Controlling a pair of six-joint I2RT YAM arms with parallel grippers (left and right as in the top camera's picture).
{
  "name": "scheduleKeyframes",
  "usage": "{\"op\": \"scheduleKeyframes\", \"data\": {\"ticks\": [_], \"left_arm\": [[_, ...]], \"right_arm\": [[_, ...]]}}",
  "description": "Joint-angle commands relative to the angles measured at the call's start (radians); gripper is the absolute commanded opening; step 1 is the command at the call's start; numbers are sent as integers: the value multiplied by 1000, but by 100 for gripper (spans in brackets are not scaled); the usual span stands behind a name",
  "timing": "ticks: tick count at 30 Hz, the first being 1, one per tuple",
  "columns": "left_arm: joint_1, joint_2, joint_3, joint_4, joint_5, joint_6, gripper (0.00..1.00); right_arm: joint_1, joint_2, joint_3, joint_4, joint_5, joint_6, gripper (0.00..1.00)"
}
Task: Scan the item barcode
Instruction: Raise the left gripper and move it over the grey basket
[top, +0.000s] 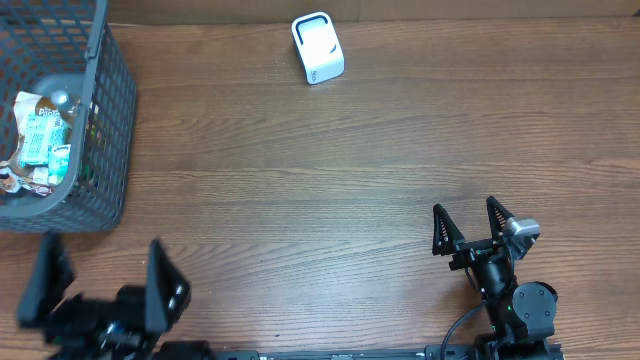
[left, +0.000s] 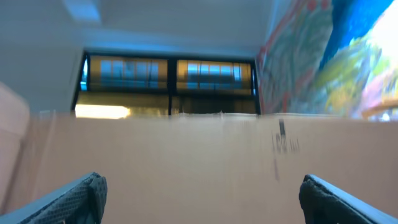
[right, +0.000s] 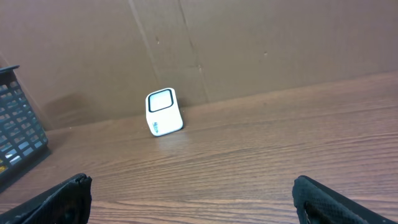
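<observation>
Overhead, starting at far left: grey mesh basket (top: 105, 110) at the edge of the table (top: 300, 180), with several packets (top: 42, 138) heaped inside and none lifted out yet. Hard to tell one packet from the next; topmost white-and-green one seemingly lying with its long side running far to near. Just on the near side of the basket, a touch to the right: left claw (top: 105, 285), spread wide, gripping nothing, pointing toward the far side. From the left wrist, only two dark fingertips (left: 74, 199) low in the corners, wide apart, with a blurred cardboard wall (left: 186, 155) and a window above; camera tilted up, so no basket or packets in that view. Further right, at the far edge near the middle: small white scanner (top: 318, 48), window tilted up and toward the near side, well apart from both claws. Plainly seen from the right wrist too, far and left of centre, between that claw's wide-set fingers (right: 62, 199). At near right: right claw (top: 466, 215), also fully spread and empty, well apart from the basket but nearer the scanner than its partner. Judging by this layout, pick best left to the left claw: packets straight ahead and slightly left, down over the basket rim, closing across a packet's short side. Then a carry right and far, barcode turned toward the scanner window.
</observation>
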Motion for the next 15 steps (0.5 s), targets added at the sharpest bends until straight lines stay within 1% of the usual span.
{"op": "scheduleKeyframes", "data": {"ticks": [1,5,8,9,12,15], "left_arm": [[-2,76,168,2,10,115,99],[-2,161,311,1,10,193,100],[-2,232,409,-21,7,204,100],[-2,273,465,-68,6,204,100],[-2,346,558,-195,-22,203,100],[-2,430,652,-364,-70,203,100]], "right_arm": [[-2,-9,-11,3,-6,6,100],[-2,-9,-11,3,-6,6,100],[-2,-9,-11,3,-6,6,100],[-2,-9,-11,3,-6,6,100],[-2,-9,-11,3,-6,6,100],[-2,-9,-11,3,-6,6,100]]}}
